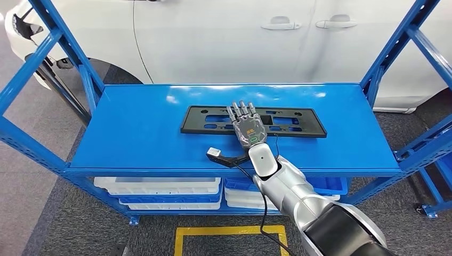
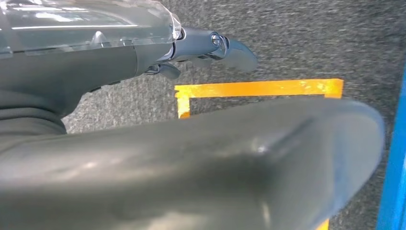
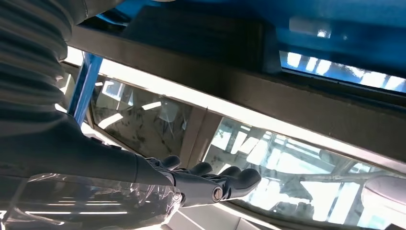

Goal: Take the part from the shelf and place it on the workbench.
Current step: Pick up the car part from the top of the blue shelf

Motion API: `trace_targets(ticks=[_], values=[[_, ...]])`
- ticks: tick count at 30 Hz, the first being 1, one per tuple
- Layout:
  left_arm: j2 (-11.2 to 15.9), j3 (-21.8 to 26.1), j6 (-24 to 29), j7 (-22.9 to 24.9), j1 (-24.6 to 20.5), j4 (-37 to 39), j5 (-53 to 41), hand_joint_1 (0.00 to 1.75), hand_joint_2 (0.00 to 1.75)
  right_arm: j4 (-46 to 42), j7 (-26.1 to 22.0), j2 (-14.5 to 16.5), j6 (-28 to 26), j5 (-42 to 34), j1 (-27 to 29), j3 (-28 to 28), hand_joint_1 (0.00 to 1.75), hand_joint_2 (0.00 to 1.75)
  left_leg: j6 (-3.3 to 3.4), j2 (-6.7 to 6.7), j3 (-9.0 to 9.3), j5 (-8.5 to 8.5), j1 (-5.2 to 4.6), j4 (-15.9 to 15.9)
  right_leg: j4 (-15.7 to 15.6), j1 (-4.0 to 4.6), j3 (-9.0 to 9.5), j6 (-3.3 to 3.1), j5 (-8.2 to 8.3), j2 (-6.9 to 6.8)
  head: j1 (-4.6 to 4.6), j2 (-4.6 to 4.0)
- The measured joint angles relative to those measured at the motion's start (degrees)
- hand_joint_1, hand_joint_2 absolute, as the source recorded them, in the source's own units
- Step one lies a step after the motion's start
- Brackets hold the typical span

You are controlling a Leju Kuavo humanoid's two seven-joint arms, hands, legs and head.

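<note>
The part [image 1: 298,125] is a long flat black plate with cut-outs, lying across the middle of the blue shelf top [image 1: 133,133]. My right hand [image 1: 248,125] reaches over its centre, palm down, with the fingers stretched forward and slightly apart. In the right wrist view the fingers [image 3: 210,184] are straight and grip nothing, and the dark part [image 3: 201,33] is a short gap away from them. My left hand [image 2: 230,48] hangs over the grey floor, holding nothing, its thumb [image 2: 239,163] large in the foreground.
A white car [image 1: 240,37] stands close behind the shelf. Blue uprights [image 1: 58,48] and braces frame both ends. White trays [image 1: 160,186] and blue bins [image 1: 330,184] fill the lower level. A yellow floor marking [image 1: 229,232] lies in front.
</note>
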Motion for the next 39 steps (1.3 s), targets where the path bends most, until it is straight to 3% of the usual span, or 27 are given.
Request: trace_targets(ticks=[2,3,4,7,8,10,12,13,14,15,17,19,21,24,27,28,29,30,33,35,37,39], values=[[0.1,0.0,0.0,0.0,0.1,0.0,0.1,0.00,0.00,0.0,0.0,0.0,0.0,0.0,0.0,0.0,0.00,1.75,0.37,0.03,2.78,5.03,-0.09,-7.6,0.1,0.10,1.22,0.33,-1.01,0.06,0.01,0.00],[0.1,0.0,0.1,0.0,0.1,0.0,0.1,0.00,0.00,0.0,-0.1,0.0,0.1,0.0,0.0,0.0,0.00,1.75,0.65,0.04,4.22,6.35,-0.19,-11.1,0.2,0.21,1.58,0.58,-1.42,0.10,0.01,0.00],[0.1,0.0,0.1,0.0,0.1,0.0,0.1,0.00,0.00,0.0,-0.1,0.0,0.2,0.0,0.0,0.0,0.36,1.75,0.92,0.04,5.10,6.79,-0.29,-13.1,0.3,0.30,1.73,0.82,-1.70,0.11,0.02,0.00],[0.1,0.0,0.1,-0.2,0.2,0.0,0.3,0.00,0.00,0.1,-0.2,0.0,0.9,-0.2,0.0,-0.4,1.67,1.75,1.72,-0.05,5.61,6.16,-0.29,-14.2,0.3,0.29,1.65,1.61,-2.21,0.07,0.01,0.00],[0.1,0.0,0.2,-0.4,0.3,0.0,0.3,0.00,0.00,0.1,-0.1,0.0,1.3,-0.2,-0.1,-0.7,1.75,1.75,2.02,-0.06,5.78,6.05,-0.17,-14.3,1.0,0.25,1.44,1.93,-2.72,0.04,0.01,0.00],[0.1,0.0,0.2,-0.5,0.4,0.0,0.4,0.00,0.00,0.1,0.0,0.0,2.3,-0.3,-0.2,-1.2,1.75,1.75,2.56,-0.03,6.22,5.82,0.05,-14.6,5.7,0.08,-0.91,2.52,-5.07,-0.03,0.02,0.00],[0.1,0.0,0.2,-0.6,0.4,0.0,0.4,0.00,0.00,0.2,0.1,-0.1,3.1,-0.4,0.0,-1.8,1.75,1.75,2.87,-0.02,6.42,5.50,0.03,-14.6,13.8,-0.17,-5.71,2.91,-7.89,-0.08,0.02,0.00],[0.1,0.0,0.2,-0.7,0.4,0.0,0.4,0.00,0.00,0.3,0.2,-0.2,3.3,-0.4,0.2,-2.1,1.75,1.75,2.91,-0.04,6.53,5.34,0.02,-14.6,16.8,-0.31,-7.78,3.03,-8.34,-0.09,0.02,0.00],[0.1,0.0,0.2,-0.7,0.4,0.0,0.4,0.00,0.00,0.4,0.2,-0.3,3.4,-0.4,0.4,-2.4,1.75,1.75,2.88,-0.07,6.69,5.15,0.02,-14.5,17.7,-0.43,-8.88,3.08,-7.62,-0.09,0.02,0.00],[0.1,0.0,0.2,-0.7,0.5,0.0,0.4,0.00,0.00,0.4,0.3,-0.5,3.4,-0.4,0.5,-2.6,1.75,1.75,2.81,-0.12,6.91,4.94,0.02,-14.5,16.2,-0.52,-8.80,3.05,-5.74,-0.10,0.02,0.00],[0.1,0.0,0.2,-0.8,0.5,0.0,0.4,0.00,0.00,0.4,0.5,-0.7,3.4,-0.4,0.5,-3.1,1.75,1.75,2.50,-0.19,7.40,4.42,0.02,-14.3,8.4,-0.59,-5.97,2.74,-0.68,-0.10,0.02,0.00],[0.1,0.0,0.2,-0.9,0.4,0.0,0.4,0.00,0.00,0.4,0.6,-0.9,3.4,-0.4,0.4,-3.6,1.75,1.75,2.01,-0.21,7.46,4.04,-0.13,-14.1,2.3,-0.33,-3.66,2.33,1.77,-0.10,0.02,0.00],[0.1,0.0,0.2,-1.0,0.4,0.0,0.4,0.00,0.00,0.4,0.8,-1.1,3.5,-0.4,0.5,-3.8,1.75,1.75,1.42,-0.21,7.39,3.96,-0.24,-14.1,1.2,-0.02,-3.42,1.95,1.67,-0.03,0.02,0.00],[0.1,0.0,0.2,-1.0,0.4,0.0,0.4,0.00,0.00,0.4,0.9,-1.2,3.5,-0.3,0.4,-4.2,1.75,1.75,0.55,-0.11,6.87,2.67,-0.17,-12.6,0.6,-0.41,-2.90,1.00,1.78,-0.06,0.02,0.00],[0.2,0.0,0.2,-1.1,0.3,0.0,0.4,0.00,0.00,0.4,0.8,-1.2,3.4,-0.2,0.5,-4.5,1.75,1.75,-0.02,-0.06,2.20,-2.15,-0.05,-2.6,0.4,-0.36,-2.44,0.27,1.60,-0.22,0.01,0.00],[0.2,0.0,0.2,-1.2,0.4,0.0,0.4,0.00,0.00,0.4,0.8,-1.2,3.3,-0.2,0.6,-4.6,1.75,1.75,-0.14,-0.05,0.47,-3.16,-0.02,0.7,0.4,-0.26,-2.39,0.18,1.51,-0.23,0.01,0.00],[0.2,0.0,0.2,-1.5,0.5,0.0,0.4,0.00,0.00,0.4,0.7,-1.2,3.2,-0.2,0.7,-4.8,1.75,1.75,-0.22,-0.05,-0.47,-3.12,-0.01,2.2,0.5,-0.20,-2.33,0.13,1.42,-0.21,0.01,0.00],[0.2,0.0,0.2,-1.9,0.5,0.0,0.4,0.00,0.00,0.4,0.5,-1.2,3.1,-0.2,0.8,-5.0,1.75,1.75,-0.22,-0.05,-0.28,-1.88,0.00,1.4,0.6,-0.16,-2.22,0.15,1.30,-0.16,0.01,0.00],[0.4,0.0,-0.2,-4.0,0.4,0.0,0.4,0.00,0.00,0.4,-0.1,-1.2,2.4,-0.2,0.8,-5.7,1.75,1.75,0.22,0.00,4.66,3.85,-0.08,-9.6,1.0,-0.05,-1.84,0.55,0.69,-0.03,0.01,0.00],[0.4,0.0,-0.6,-5.8,0.4,0.0,0.6,0.00,0.00,0.4,-0.7,-1.2,1.5,-0.2,0.8,-6.4,1.75,1.75,0.76,-0.05,6.40,4.61,-0.26,-13.4,1.3,0.15,-1.97,0.99,0.51,0.02,0.01,0.00],[0.5,-0.1,-0.8,-7.0,0.4,0.0,1.0,0.00,0.00,0.3,-1.6,-1.2,0.5,-0.2,0.8,-7.1,1.75,1.75,1.36,-0.14,6.47,4.49,-0.27,-13.6,1.2,0.27,-2.08,1.51,0.54,0.05,0.01,0.00],[0.5,-0.1,-0.9,-7.2,0.4,0.0,1.0,0.00,0.00,-0.1,-2.7,-1.1,-0.8,-0.3,0.6,-7.9,1.75,1.75,2.00,-0.14,6.68,4.68,0.01,-14.1,2.4,0.24,-2.56,2.10,-0.43,-0.02,0.02,0.00]])
